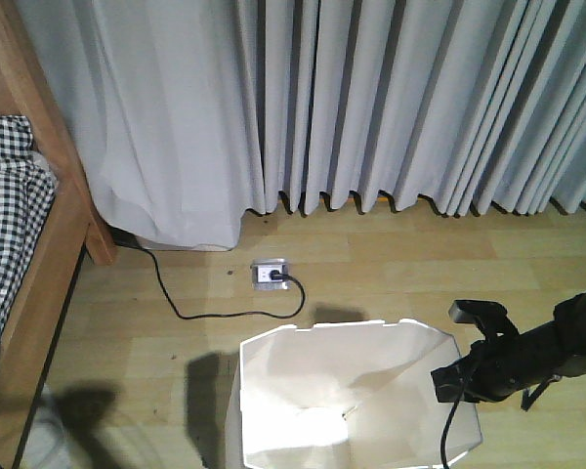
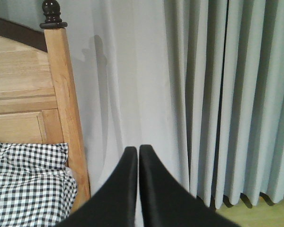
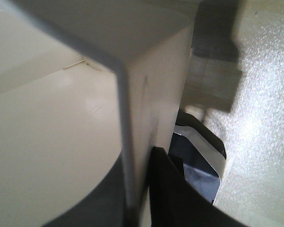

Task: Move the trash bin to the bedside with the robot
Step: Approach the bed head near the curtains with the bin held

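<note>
The trash bin (image 1: 352, 391) is seen standing on the wooden floor (image 1: 420, 254), right of the bed (image 1: 49, 234), with bare floor left between them. Its right wall is clamped by the right end effector (image 1: 449, 383). The left end effector (image 2: 138, 158) is held with its fingers pressed together.

Exterior front camera: elevated, pitched down at the floor (image 1: 391, 264). Trash bin (image 1: 322, 381) close at 6 o'clock, bed (image 1: 15, 205) at 9 o'clock, curtain (image 1: 391, 98) at 12 o'clock.
Left wrist camera: level, sighting past the left gripper (image 2: 137, 150). Shares bed and curtain with the front view.
Right wrist camera: very close against the trash bin wall.
</note>
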### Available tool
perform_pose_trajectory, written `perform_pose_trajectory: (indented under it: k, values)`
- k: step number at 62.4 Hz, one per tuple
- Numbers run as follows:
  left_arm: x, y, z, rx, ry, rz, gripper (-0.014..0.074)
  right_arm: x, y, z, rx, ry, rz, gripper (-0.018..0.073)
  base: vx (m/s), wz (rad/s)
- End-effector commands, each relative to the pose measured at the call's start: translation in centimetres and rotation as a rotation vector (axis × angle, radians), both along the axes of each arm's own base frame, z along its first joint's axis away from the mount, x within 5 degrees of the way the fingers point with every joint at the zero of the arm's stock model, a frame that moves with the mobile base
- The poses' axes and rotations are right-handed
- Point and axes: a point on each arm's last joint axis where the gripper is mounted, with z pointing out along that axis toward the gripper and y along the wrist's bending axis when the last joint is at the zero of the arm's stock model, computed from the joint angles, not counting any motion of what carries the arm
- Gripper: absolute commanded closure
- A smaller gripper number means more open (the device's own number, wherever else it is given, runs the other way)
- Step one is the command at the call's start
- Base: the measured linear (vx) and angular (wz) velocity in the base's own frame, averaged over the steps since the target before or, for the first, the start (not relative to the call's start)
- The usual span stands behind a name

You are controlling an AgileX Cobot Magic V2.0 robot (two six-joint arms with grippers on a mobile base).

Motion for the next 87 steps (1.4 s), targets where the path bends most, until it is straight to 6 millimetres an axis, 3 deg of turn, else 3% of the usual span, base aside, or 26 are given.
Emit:
perform_pose_trajectory:
  k: [1,87]
  values:
    - [-0.07,-0.05,0.36,-0.022,-0.077,-0.009,0.0603,1.11,1.47,2.74,0.218,-0.093,0.002,0.0564,0.14,0.01]
    - [-0.07,-0.05,0.36,-0.022,-0.077,-0.009,0.0603,1.11,1.47,2.74,0.218,-0.093,0.002,0.0564,0.08,0.02]
